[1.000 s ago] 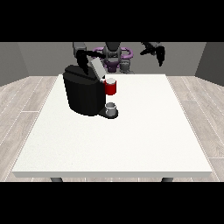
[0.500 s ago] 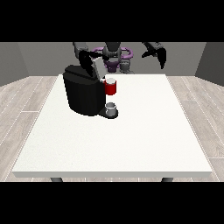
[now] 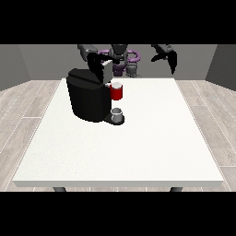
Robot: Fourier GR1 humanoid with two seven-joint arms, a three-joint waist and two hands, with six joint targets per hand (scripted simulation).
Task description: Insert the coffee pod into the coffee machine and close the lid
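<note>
The bulky black coffee machine stood on the white table, a red thing at the machine on its front. The hand at the view's left hung over its top, finger state unclear; the hand at the view's right hovered well apart, fingers curled downward, empty. A grey thing sat at its base.

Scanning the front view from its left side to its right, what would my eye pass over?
Coffee machine → the hand at the view's left, above the machine → a red thing at the machine, with a grey thing below it → bare white table → the hand at the view's right, raised above the table's far edge.
</note>
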